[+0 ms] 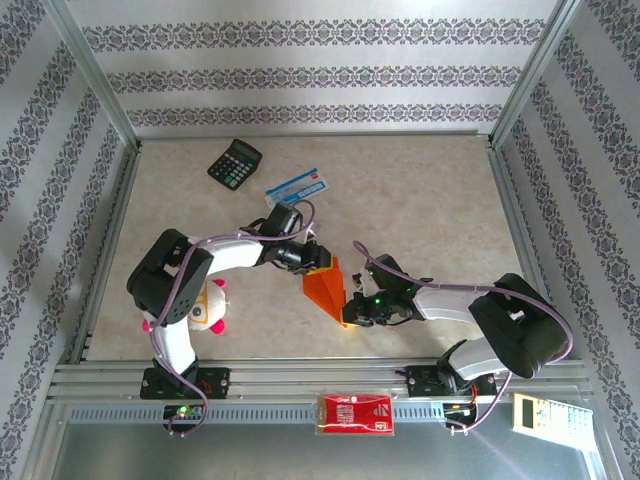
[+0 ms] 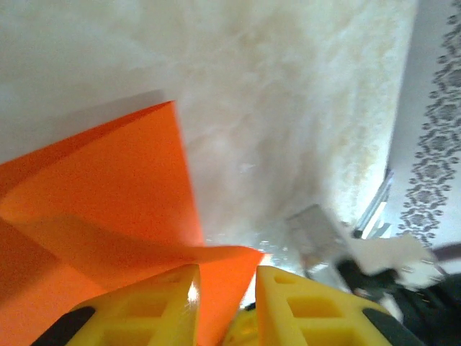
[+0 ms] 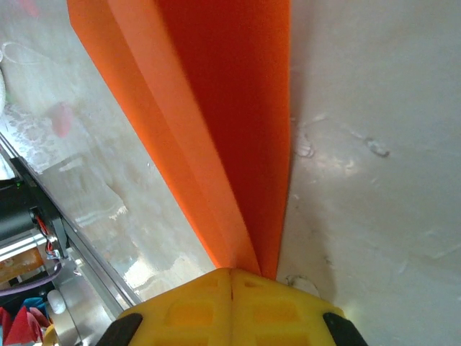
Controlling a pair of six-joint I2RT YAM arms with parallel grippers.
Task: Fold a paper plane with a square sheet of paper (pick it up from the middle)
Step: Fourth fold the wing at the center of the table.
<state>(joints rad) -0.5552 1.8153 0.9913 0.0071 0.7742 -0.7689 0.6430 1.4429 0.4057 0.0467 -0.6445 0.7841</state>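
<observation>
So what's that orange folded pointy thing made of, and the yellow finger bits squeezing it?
The bright orange folded sheet looks like thin matte paper: it holds sharp creases and flat layers. The right gripper's blocky yellow fingers look like hard plastic, probably moulded or printed, given the recessed pockets; slightly glossy.

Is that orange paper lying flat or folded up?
Folded. The orange paper rises off the table as a narrow wedge; the right wrist view shows creased layers running into the shut right gripper.
</observation>
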